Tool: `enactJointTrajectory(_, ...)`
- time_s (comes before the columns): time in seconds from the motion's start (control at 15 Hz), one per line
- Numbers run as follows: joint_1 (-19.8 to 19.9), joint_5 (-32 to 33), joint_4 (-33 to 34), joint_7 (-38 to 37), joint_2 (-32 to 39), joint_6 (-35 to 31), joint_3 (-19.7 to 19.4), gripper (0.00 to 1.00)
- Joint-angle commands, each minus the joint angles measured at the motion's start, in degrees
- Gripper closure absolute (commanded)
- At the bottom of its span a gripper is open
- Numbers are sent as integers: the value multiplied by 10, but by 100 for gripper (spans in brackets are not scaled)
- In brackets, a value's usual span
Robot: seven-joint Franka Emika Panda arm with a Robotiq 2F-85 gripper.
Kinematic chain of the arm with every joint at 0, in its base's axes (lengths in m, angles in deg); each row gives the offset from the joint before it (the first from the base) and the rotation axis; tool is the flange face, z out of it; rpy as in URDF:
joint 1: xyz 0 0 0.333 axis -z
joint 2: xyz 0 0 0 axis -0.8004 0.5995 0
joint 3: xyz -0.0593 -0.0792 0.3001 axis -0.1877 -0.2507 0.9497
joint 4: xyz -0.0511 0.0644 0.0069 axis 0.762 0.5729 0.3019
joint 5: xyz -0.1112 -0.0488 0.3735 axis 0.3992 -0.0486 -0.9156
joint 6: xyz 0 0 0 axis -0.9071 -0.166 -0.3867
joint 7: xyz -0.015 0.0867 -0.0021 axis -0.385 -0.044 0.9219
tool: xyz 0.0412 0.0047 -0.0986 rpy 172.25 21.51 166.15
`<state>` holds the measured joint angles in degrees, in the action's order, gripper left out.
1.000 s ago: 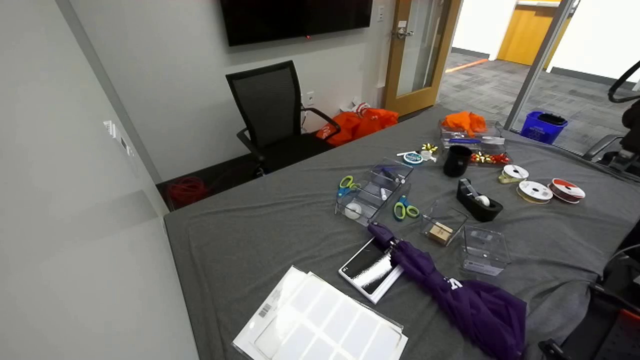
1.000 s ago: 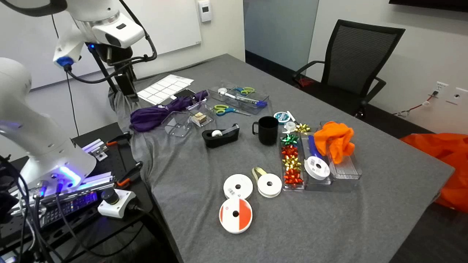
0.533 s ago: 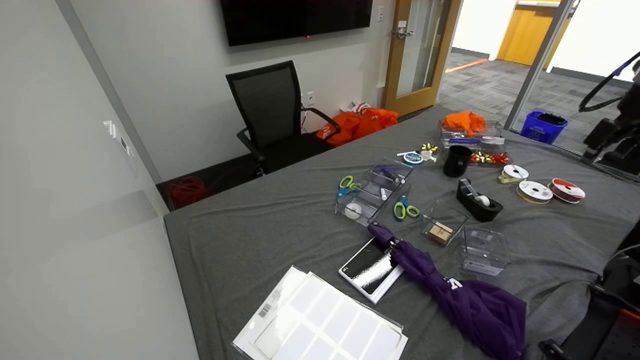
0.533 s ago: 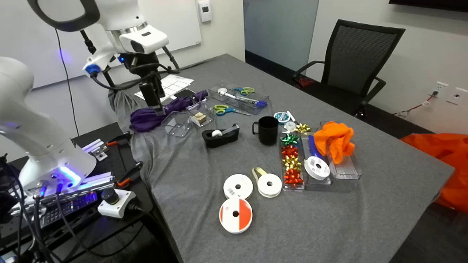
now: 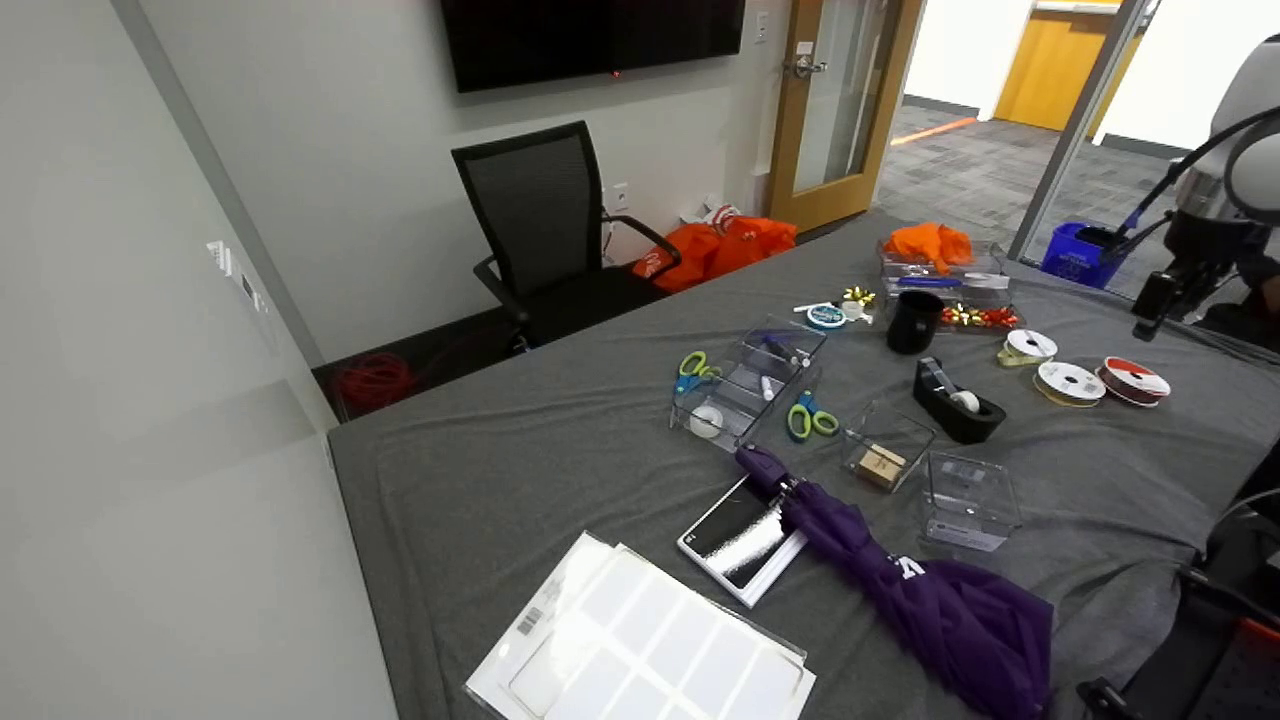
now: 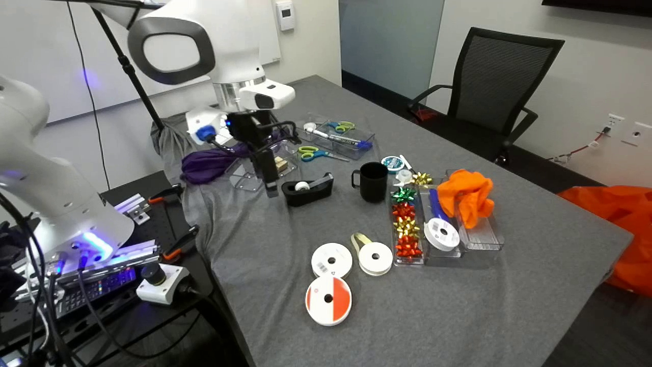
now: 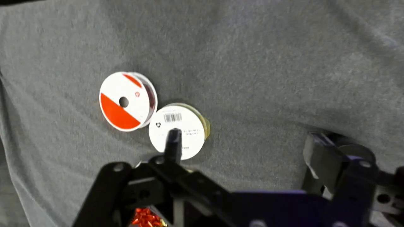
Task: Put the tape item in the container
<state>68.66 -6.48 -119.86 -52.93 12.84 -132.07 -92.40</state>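
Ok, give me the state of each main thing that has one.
Gripper: open, holding nothing.
Red-and-white roll: lying flat, not in a box.
Labelled clear box: no roll inside.
Tan block: inside another clear box.
Gold-ribbon roll: flat, ribbon end loose.
Purple umbrella: folded, lying down.
Black mug: upright.
Tape dispenser: upright, loaded.
Orange cloth: crumpled.
Wall screen: dark.

- Your tape roll (image 7: 134,105) has a white face with two red segments.
- Your box (image 5: 970,508) is clear, with a white label (image 5: 965,536).
- You see a white spool (image 7: 190,136) with a black barcode (image 7: 172,117).
- Your umbrella (image 5: 930,605) is purple with a white mark.
- The row of bows (image 6: 406,226) runs green, red, gold, red.
- Your surface (image 6: 509,306) is grey.
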Motion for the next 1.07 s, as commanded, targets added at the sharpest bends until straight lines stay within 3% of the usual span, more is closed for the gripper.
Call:
enactJointTrajectory(0.0,8,-6,45,93,88,-111,-8,0)
enactJointTrajectory(0.07,6,-1,22,50,47,-65,-1,0)
enactJointTrajectory(0.2,8,-1,35,69,78,-98,-3,0)
enactJointTrajectory(0.47,8,-1,43,73,86,-103,-2,0)
enactJointTrajectory(0.8,18,1,51,4,174,-195,-14,0)
enactJointTrajectory(1.0,18,1,68,-43,236,-215,-25,0)
